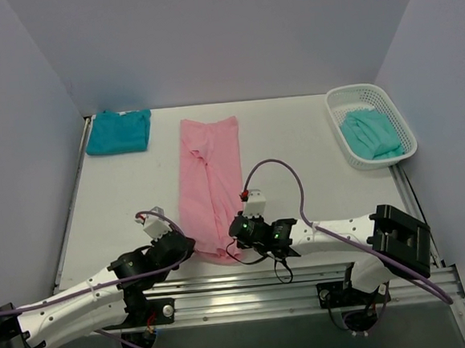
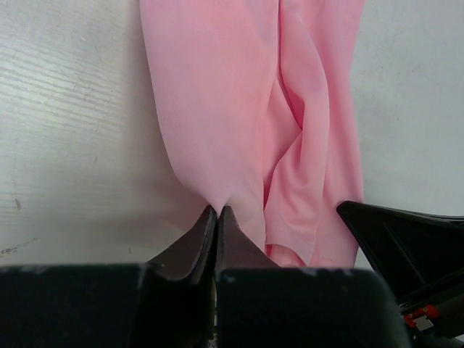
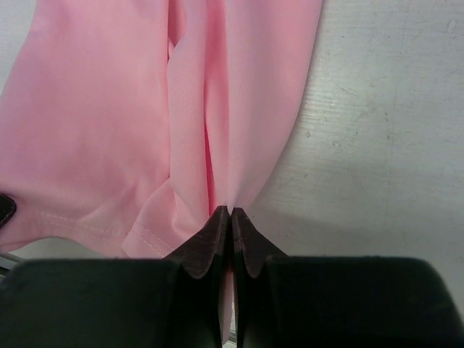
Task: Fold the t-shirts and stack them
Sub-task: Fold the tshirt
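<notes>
The pink t-shirt (image 1: 209,172) lies mid-counter (image 1: 305,176) as a strip running near to far, its near corners pinched tight by the left gripper (image 2: 217,210) and right gripper (image 3: 230,212), the free end straight ahead of both.

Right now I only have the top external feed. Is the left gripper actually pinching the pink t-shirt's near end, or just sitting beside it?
Observer: It's pinching it. The left wrist view shows the left gripper shut on the pink t-shirt, with the cloth drawn into its tips.
Operator: Right one?
Observer: Same. In the right wrist view, the right gripper is shut on that shirt's near end, on the other side, with fabric caught between the tips.
Operator: Is the cloth flat between them?
Observer: No. Close up, deep lengthwise folds run up the shirt and bunch toward each gripper.
</notes>
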You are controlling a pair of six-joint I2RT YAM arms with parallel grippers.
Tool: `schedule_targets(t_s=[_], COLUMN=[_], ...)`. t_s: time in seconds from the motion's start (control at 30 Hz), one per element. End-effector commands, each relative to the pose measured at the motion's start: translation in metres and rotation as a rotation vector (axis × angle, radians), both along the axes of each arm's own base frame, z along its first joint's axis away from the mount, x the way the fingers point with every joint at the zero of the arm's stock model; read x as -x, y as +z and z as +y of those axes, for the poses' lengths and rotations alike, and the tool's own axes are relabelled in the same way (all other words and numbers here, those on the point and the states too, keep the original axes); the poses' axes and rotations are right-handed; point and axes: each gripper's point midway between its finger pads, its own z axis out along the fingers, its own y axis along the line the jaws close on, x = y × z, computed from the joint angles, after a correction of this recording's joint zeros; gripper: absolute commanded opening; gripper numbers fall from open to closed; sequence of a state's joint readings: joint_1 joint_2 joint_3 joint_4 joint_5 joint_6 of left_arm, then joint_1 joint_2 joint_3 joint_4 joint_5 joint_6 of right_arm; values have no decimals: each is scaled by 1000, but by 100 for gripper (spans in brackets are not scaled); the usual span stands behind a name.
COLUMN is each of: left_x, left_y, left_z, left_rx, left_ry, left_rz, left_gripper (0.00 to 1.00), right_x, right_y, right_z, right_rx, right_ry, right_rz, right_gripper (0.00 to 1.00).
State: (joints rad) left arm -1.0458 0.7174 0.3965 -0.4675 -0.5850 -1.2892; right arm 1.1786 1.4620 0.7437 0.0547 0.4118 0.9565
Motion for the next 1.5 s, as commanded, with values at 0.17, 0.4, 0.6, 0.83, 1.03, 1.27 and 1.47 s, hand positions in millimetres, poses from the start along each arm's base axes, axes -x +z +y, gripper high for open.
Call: schedule_targets(t_s=[0.17, 0.4, 0.6, 0.83, 1.03, 1.27, 1.47], left_x=[-30, -73, -108, -153, -189, -210, -222], left_y=[50, 73, 67, 66, 66, 86, 104], left_z=[5, 4, 1, -3, -10, -12, -7], left_rx=[21, 54, 60, 115, 98, 109, 104], left_ry=[70, 74, 76, 104, 87, 85, 89], left_rz=[-116, -142, -136, -171, -167, -214, -249], left_gripper=[8, 2, 2, 2, 2, 2, 2], right_x=[-15, -52, -89, -117, -141, -158, -179], right_y=[14, 40, 39, 23, 23, 23, 23], right_z=[-13, -12, -13, 0, 10, 14, 10], right_rx=[17, 21, 49, 58, 74, 96, 138], right_ry=[-38, -49, -58, -51, -50, -57, -77], right_rz=[-32, -80, -78, -51, -52, -44, -34], right_gripper=[0, 0, 0, 0, 0, 0, 0])
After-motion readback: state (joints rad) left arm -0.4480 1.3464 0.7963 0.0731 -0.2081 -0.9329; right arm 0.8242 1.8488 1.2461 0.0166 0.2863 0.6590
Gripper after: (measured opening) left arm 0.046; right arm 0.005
